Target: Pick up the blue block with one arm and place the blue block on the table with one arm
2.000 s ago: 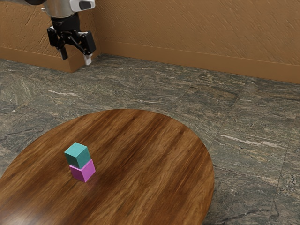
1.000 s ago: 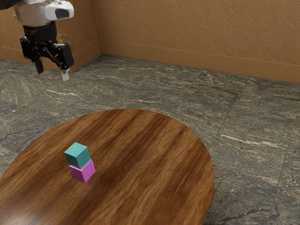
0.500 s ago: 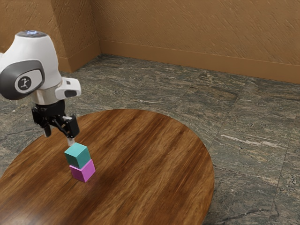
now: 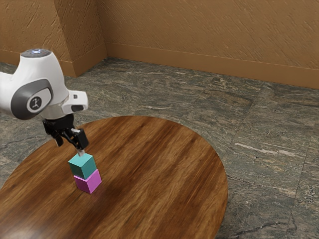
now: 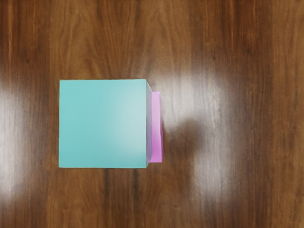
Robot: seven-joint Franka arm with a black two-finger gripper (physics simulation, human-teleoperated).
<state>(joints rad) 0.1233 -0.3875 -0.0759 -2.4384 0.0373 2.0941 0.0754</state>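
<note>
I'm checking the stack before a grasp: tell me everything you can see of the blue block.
The blue block is a plain teal cube, smooth-faced and sharp-edged, perhaps plastic. It sits upright on the magenta block, which peeks out past one side. The open gripper hangs close by, higher up; whether a finger touches it, I cannot tell.

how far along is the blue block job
Done: only the approach, it seems; the open gripper is close to the blue block, fingers apart. In hand: nothing. Left: grip the blue block, lift it off the pink block it sits on, and set it on the table.
</note>
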